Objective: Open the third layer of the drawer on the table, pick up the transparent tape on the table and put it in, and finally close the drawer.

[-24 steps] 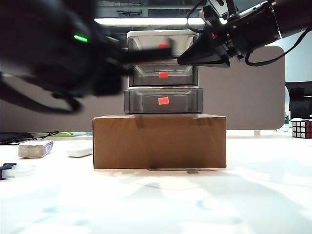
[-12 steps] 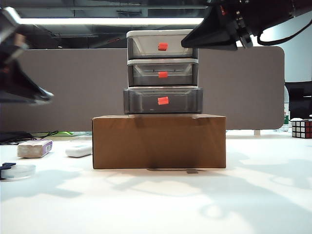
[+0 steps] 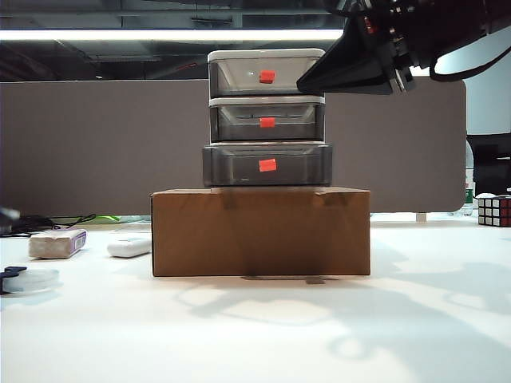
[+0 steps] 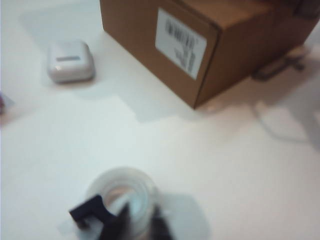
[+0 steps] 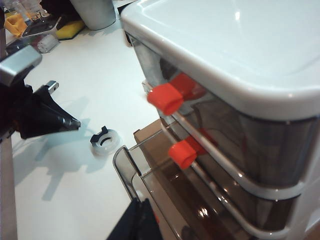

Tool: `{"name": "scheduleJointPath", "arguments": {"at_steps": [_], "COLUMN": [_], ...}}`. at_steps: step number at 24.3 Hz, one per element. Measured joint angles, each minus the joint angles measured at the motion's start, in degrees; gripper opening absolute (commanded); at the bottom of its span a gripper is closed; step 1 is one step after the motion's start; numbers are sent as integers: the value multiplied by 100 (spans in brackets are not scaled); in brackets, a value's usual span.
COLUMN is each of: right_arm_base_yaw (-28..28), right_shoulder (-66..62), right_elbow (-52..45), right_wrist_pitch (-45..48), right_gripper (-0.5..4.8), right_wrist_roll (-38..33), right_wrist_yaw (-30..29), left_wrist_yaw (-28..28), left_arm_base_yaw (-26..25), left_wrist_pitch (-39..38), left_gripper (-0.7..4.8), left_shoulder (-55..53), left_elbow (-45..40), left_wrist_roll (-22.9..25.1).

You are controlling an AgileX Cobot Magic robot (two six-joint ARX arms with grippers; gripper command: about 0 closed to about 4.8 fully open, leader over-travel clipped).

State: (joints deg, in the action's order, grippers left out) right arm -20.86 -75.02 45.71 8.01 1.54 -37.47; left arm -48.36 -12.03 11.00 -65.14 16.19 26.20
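Your left gripper (image 4: 137, 222) hangs over the table (image 4: 210, 165) with its dark fingertips (image 4: 122, 220) drawn close together, only a narrow slit between them, and nothing caught there. The transparent tape (image 4: 120, 197) lies flat on the white surface right under those tips, its dark dispenser piece sticking out to one side; you cannot tell from the blurred wrist picture whether the tips touch the roll or hover just above it. Farther out from the fingers stands the brown cardboard box (image 4: 200, 45), and off to the side of it a white oblong gadget (image 4: 70, 61).

Your right gripper (image 5: 137, 220) is held high beside the drawer (image 3: 267, 118), level with its top tier in the exterior view, the arm reaching in from the upper right. Its two dark fingers (image 5: 127, 222) lie pressed together and hold nothing. Well below them the third layer of the drawer (image 3: 267, 164) juts a little past the two tiers above it. In the right wrist view you also see the left arm's dark fingers poised near the tape on the table.
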Motion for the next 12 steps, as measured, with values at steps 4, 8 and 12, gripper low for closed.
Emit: {"name": "scheduleJointPath", "arguments": {"at_steps": [4,8,12], "right_arm_base_yaw": [-2,-4,-2], "right_shoulder": [0,0,0], "right_elbow": [-2,-2,-2], "right_wrist_pitch": [-175,-422,-452], "right_gripper": [-5,-5,-5], "right_wrist_roll": [81,306,343], "right_wrist_yaw": [-7,-4,-4], "left_wrist_yaw": [584,713,745], "left_arm_base_yaw": [0,4,61], "left_wrist_pitch": [-57,-42,190], "left_gripper": [415,414,414], "left_shoulder": [-437,-623,-1058], "left_elbow": [-2,2,7], "left_wrist_roll": [396,857,896]}}
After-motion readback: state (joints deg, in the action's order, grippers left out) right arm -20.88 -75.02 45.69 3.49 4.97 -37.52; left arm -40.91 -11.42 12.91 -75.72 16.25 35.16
